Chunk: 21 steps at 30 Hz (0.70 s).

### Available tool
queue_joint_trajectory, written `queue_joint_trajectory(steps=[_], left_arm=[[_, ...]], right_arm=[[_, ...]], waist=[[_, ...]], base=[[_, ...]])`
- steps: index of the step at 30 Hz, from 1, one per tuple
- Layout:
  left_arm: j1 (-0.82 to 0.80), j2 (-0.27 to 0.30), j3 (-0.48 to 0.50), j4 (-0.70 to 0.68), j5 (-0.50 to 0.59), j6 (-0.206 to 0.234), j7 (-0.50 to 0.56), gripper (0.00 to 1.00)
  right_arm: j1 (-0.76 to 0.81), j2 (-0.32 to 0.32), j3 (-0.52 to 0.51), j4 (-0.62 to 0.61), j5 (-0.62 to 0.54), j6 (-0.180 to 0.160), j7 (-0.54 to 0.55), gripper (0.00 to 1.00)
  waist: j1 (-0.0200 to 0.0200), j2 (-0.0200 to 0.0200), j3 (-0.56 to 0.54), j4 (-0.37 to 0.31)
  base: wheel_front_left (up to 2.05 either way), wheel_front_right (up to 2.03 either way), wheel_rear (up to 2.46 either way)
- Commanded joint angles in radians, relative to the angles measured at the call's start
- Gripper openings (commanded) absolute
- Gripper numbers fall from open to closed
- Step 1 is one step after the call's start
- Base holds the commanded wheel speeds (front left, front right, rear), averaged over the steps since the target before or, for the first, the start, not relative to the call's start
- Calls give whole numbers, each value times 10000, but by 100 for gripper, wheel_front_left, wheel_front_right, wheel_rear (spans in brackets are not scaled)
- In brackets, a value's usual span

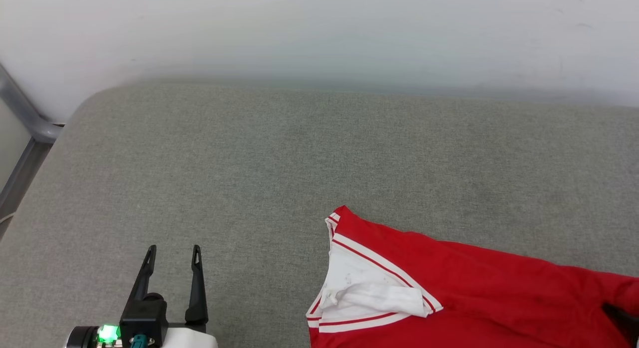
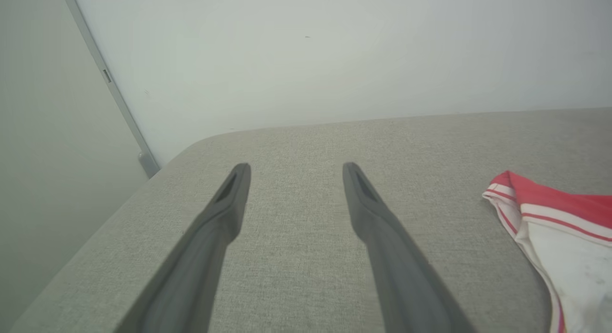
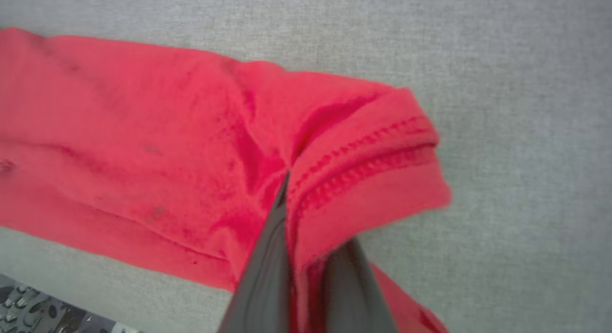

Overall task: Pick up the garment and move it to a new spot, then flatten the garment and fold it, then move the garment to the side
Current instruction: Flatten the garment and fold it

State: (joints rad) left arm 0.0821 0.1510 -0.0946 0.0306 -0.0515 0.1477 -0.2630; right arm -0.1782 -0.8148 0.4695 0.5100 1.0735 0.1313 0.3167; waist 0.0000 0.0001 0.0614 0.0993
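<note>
The fingers of my right gripper [image 3: 311,218] pinched the garment [image 1: 474,288] at its hem. My left gripper [image 1: 173,250] (fingers wide apart, empty) hovered near the grey cushion's [image 1: 299,153] left edge.

The table [image 1: 249,153] before me is covered in grey woven cloth. Its far left corner is rounded and its far edge meets a pale wall [image 1: 319,33]. At my near right a rumpled red shirt [image 1: 474,288] lies on it, white red-striped trim toward the middle.
</note>
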Motion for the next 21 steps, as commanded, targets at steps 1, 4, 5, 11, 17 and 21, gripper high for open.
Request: queue_joint_trajectory(steps=[1,4,5,11,17,21], left_arm=[[145,-46,17,24,50,-56,-21,100],[170,-100,62,35,106,-96,-21,100],[190,-112,80,32,127,-112,-21,100],[208,-187,118,22,200,-160,-21,100],[-2,-270,56,31,267,-234,-21,100],[-84,-316,39,54,305,-273,-21,100]], right_arm=[[193,-73,9,-385,215,-10,41,0],[443,-128,-67,-1303,684,-10,167,0],[520,-138,-105,-1667,822,-10,216,0],[670,153,-198,-3501,1085,-10,497,0],[-45,878,97,-4421,316,-10,1052,0],[-745,1630,488,-4487,-373,-10,1472,0]], waist=[[0,-1,-62,-36],[0,-1,-137,-70],[0,-1,-159,-85],[0,-1,-148,-117],[0,-1,39,-23],[0,-1,148,59]], base=[[0,0,0],[0,0,0],[0,0,0],[0,0,0],[0,0,0],[0,0,0]])
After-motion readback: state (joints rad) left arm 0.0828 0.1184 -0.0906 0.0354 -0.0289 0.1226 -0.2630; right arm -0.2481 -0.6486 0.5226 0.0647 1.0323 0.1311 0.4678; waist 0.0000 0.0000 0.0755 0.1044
